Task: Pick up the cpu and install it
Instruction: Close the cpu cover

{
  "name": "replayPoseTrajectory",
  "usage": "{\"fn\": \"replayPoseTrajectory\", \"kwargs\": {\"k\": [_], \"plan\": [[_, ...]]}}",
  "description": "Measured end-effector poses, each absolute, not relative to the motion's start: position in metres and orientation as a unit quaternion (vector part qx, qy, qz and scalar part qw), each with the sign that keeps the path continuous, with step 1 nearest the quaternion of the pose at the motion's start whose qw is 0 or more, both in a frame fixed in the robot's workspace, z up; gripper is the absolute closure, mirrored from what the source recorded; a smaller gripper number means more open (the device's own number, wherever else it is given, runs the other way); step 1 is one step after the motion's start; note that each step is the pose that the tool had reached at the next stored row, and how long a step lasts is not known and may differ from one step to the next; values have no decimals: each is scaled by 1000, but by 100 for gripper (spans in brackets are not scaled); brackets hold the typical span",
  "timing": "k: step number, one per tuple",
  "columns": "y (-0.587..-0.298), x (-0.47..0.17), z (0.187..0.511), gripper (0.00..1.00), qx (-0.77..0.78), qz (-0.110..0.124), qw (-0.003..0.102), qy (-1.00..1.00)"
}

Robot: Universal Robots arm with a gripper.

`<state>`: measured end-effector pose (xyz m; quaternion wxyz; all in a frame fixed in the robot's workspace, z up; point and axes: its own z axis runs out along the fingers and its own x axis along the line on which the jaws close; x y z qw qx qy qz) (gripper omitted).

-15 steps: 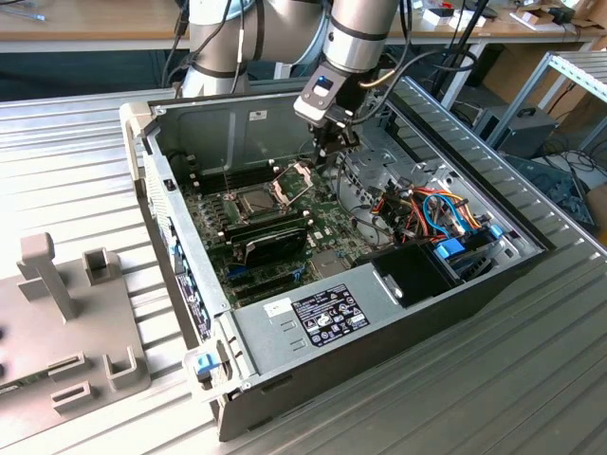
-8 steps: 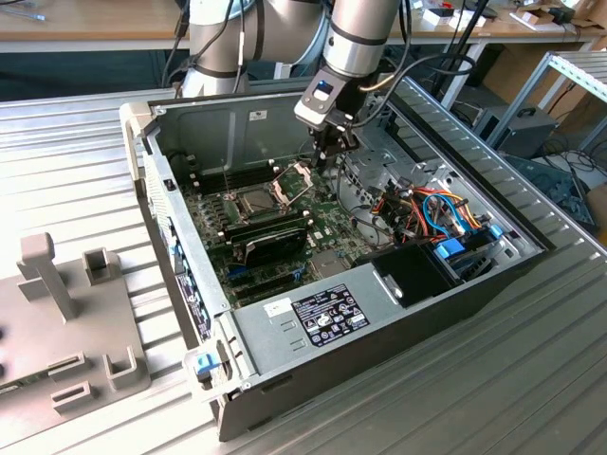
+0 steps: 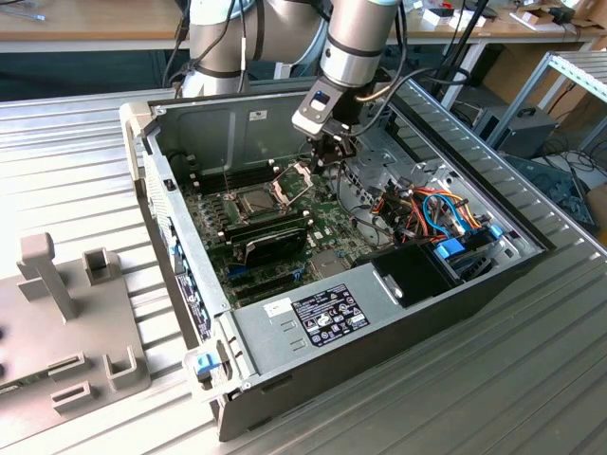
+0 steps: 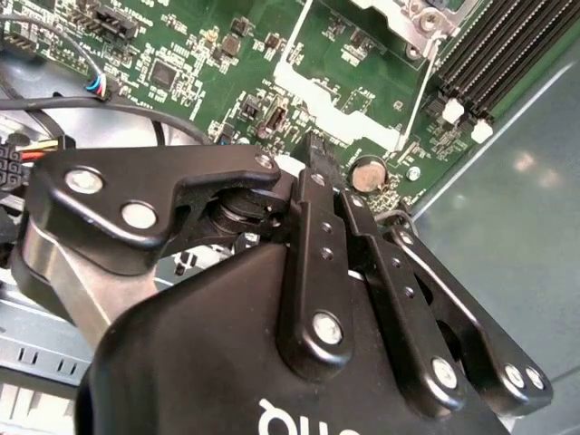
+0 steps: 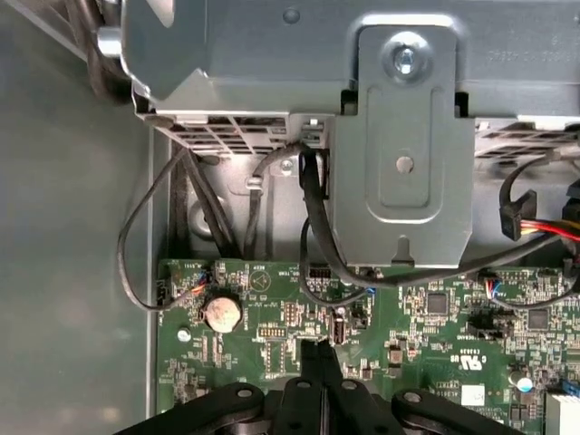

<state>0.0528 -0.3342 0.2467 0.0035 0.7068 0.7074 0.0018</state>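
So the fingers (image 5: 310,381) were pressed together, tips pointing down just above the green motherboard (image 3: 327,216). That was inside the open computer case (image 3: 228,123), which sat on the ribbed metal table (image 3: 85,142). Nothing was pinched between them, and I honestly couldn't tell where the cpu was. The socket (image 3: 254,201) near the middle of the board looked dark, with its metal frame (image 3: 292,175) tilted up beside it. In the first wrist view the tips were near the coin battery (image 5: 222,314), close to the board's edge by the grey drive cage (image 5: 403,163). A long black expansion card (image 3: 275,242) stood just beside the socket, on the side toward the labelled metal box (image 3: 322,318) at the case's corner. A grey plastic fixture (image 3: 57,332) sat at the table's edge on the exterior view's left
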Motion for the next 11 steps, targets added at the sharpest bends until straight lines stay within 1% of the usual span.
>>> {"fn": "replayPoseTrajectory", "kwargs": {"k": [11], "plan": [[-334, 14, 246, 89, 707, 2, 4, 707]]}}
